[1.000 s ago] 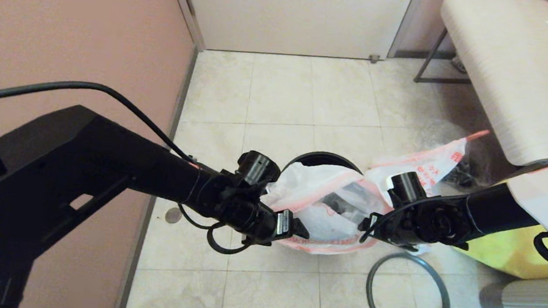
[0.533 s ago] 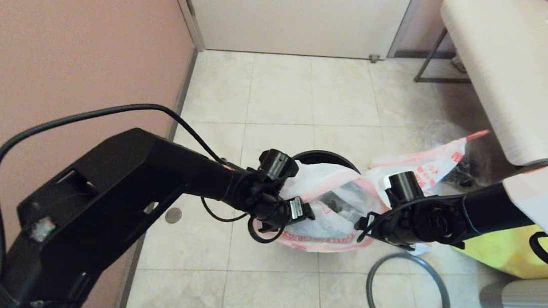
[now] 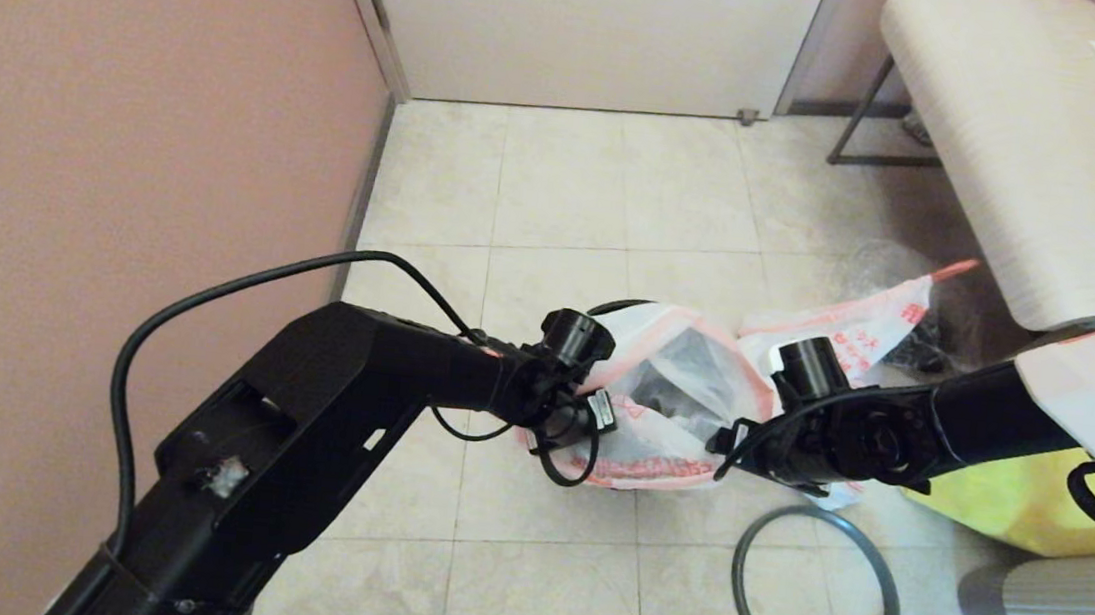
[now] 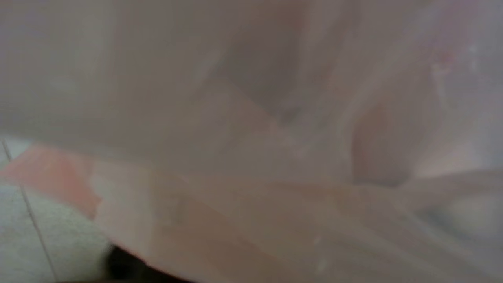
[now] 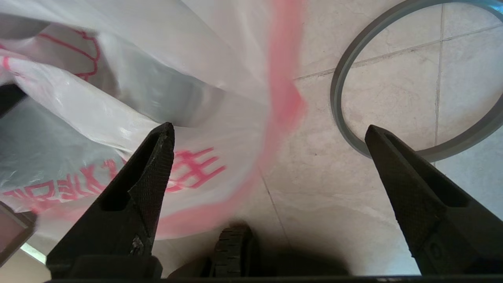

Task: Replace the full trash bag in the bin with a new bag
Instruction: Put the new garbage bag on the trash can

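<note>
Head view: the new bag [image 3: 669,400] sat just below centre of the frame, draped over the bin [image 3: 608,306], of which only a short black arc of rim showed at the bag's upper left edge. The film was thin and white, with a pink-orange edge band and red print along its lower hem; its mouth gaped upward, dark inside. The full trash bag [image 3: 857,322] lay on the tiles right of centre, lumpy, same print, with an orange tail pointing toward the upper right. The grey hoop [image 3: 816,595] lay flat on the floor at lower right, apart from the bin.

My left gripper [image 3: 602,415] was at the bag's left edge. In the left wrist view plastic filled most of the picture, so I could not tell whether the fingers were parted or pinching film. My right gripper [image 5: 267,157] was at the bag's right edge, spread wide and gripping nothing; in the right wrist view one fingertip [image 5: 159,149] stood over the printed film and the other over bare tile beside the hoop.

Judgement: the bag looked very light, limp and slippery, and likely to tear or slide under a hard pull. The best hold appeared to be the banded edge, pinched on opposite sides and stretched outward over the rim. The hoop was not yet fitted.
</note>
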Controlling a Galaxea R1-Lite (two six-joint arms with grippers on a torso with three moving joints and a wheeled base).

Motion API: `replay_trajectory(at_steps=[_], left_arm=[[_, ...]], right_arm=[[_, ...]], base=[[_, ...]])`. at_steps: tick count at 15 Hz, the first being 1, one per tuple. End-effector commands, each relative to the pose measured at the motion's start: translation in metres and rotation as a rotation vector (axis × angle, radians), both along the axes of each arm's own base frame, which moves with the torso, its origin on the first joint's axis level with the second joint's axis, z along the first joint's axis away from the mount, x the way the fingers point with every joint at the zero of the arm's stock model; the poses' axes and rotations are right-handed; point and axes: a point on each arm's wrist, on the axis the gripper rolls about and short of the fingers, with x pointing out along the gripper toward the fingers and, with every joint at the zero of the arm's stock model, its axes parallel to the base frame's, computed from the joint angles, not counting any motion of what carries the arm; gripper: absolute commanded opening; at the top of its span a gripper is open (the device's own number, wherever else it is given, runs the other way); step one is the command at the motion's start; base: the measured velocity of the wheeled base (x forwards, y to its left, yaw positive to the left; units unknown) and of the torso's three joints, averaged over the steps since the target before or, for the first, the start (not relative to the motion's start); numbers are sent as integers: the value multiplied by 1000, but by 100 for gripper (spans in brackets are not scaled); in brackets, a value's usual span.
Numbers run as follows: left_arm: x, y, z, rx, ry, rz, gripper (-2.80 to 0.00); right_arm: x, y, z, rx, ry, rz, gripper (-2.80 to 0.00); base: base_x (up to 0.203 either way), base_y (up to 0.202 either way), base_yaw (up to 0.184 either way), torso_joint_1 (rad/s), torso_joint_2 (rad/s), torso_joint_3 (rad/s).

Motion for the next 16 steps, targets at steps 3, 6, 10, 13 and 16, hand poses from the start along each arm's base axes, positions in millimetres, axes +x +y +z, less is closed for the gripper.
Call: replay_trajectory(at_steps=[3, 6, 10, 13, 16], left_arm=[[0, 1, -1, 25, -9, 24, -280], [-4, -2, -3, 36, -1, 24, -280], [-10, -8, -6, 48, 8, 13, -280], [-13, -11, -6, 88, -20, 48, -280], [-9, 2, 7, 84, -48, 91, -280]], right_arm=[[0, 0, 0, 19, 1, -20, 0], [-5, -2, 4, 49, 6, -50, 0], [-32, -12, 13, 101, 35, -32, 0], [-42, -15, 20, 154, -40, -9, 0], [-46, -10, 29, 194, -132, 20, 0]], base=[[0, 0, 0, 0, 0, 0], [0, 0, 0, 0, 0, 0], [0, 0, 0, 0, 0, 0], [0, 0, 0, 0, 0, 0], [0, 0, 0, 0, 0, 0]])
